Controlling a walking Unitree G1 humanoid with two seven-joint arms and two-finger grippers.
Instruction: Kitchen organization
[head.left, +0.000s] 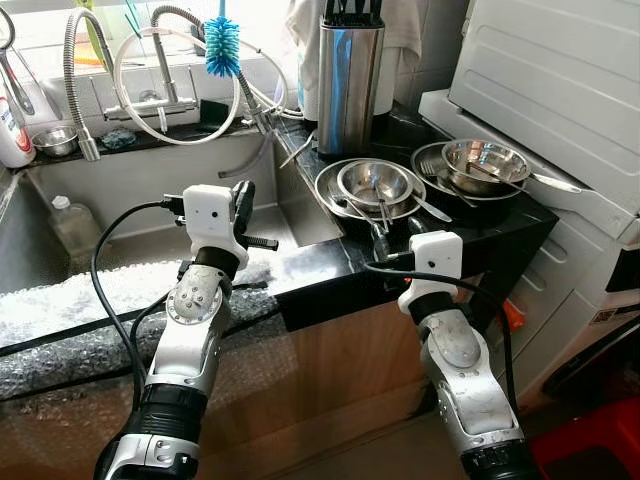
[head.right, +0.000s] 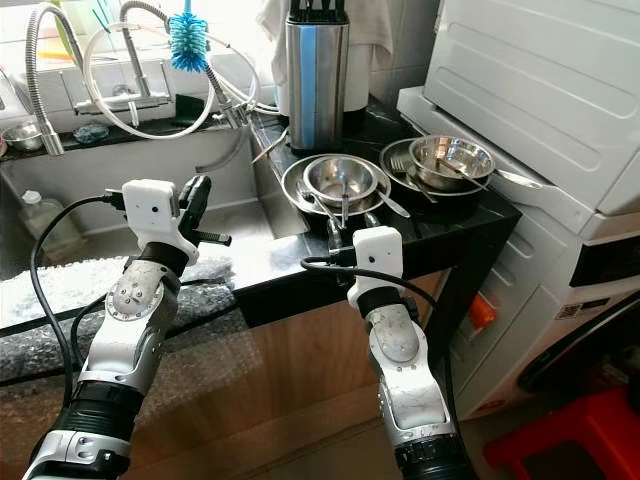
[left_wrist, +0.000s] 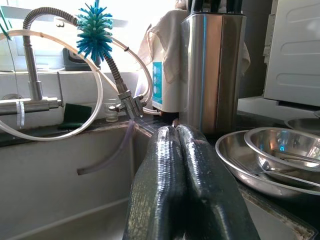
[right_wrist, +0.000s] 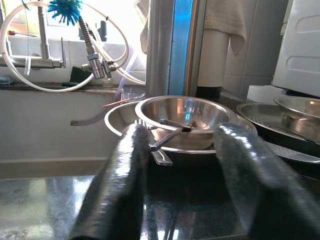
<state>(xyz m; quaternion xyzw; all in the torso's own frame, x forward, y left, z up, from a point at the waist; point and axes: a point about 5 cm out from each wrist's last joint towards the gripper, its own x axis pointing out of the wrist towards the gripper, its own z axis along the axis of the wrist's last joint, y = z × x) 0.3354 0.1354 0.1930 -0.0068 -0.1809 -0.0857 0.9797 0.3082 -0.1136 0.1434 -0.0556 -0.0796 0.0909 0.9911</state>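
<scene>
A stack of steel bowls (head.left: 375, 185) with a spoon and fork inside sits on the black counter (head.left: 330, 265). Beside it, to the right, a second steel bowl (head.left: 485, 162) rests in a dark pan. My right gripper (right_wrist: 182, 137) stands open just above the counter's front edge, pointing at the stacked bowls (right_wrist: 182, 117) a short way ahead, with nothing between its fingers. My left gripper (left_wrist: 176, 132) is shut and empty. It hovers over the sink (head.left: 150, 225), left of the bowls.
A tall steel knife block (head.left: 350, 85) stands behind the bowls. A washing machine (head.left: 560, 80) lies to the right. Coiled faucets and a blue bottle brush (head.left: 222, 45) hang over the sink, which holds a plastic bottle (head.left: 72, 222). Bubble wrap (head.left: 90, 295) covers the sink's front edge.
</scene>
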